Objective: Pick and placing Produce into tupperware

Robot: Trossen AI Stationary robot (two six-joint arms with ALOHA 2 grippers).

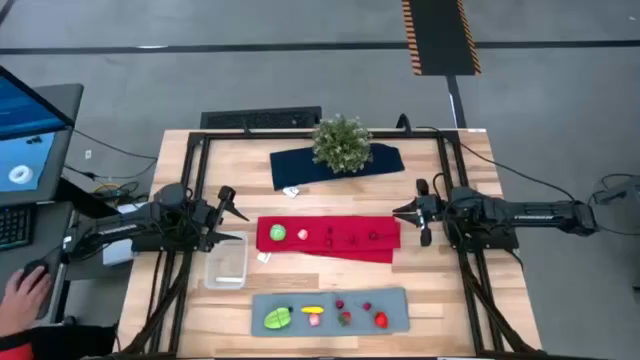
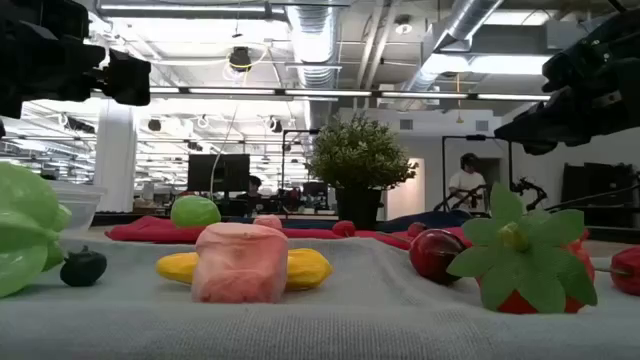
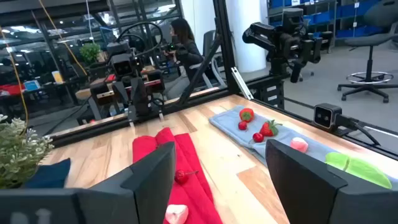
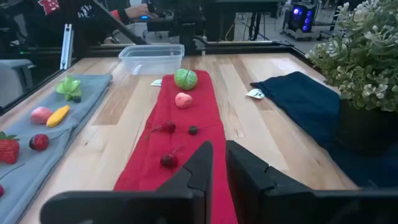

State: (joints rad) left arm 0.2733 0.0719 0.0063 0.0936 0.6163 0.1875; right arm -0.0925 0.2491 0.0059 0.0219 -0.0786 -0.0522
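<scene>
The clear tupperware (image 1: pixel 226 263) rests on its base on the wood, just left of the red cloth (image 1: pixel 340 252). On that cloth lie a round green piece (image 1: pixel 277 233), a pink piece (image 1: pixel 303 235) and a few small dark and red berries (image 1: pixel 350 238). The grey mat (image 1: pixel 395 298) near the front edge carries a leafy green piece (image 1: pixel 277 318), a yellow one (image 1: pixel 312 310), a pink one (image 1: pixel 314 320) and red strawberries (image 1: pixel 381 320). My left gripper (image 1: pixel 232 216) hovers open, just beyond the tupperware and off the cloth's left end. My right gripper (image 1: pixel 403 212) hovers shut off the cloth's right end.
A bushy potted plant (image 1: pixel 342 143) stands on a navy cloth (image 1: pixel 385 160) toward the far edge. Black frame rails (image 1: pixel 190 180) run along both table sides. Left of the table are a monitor (image 1: pixel 25 130) and a person's hand (image 1: pixel 25 292). Bare wood lies between the cloth and the mat.
</scene>
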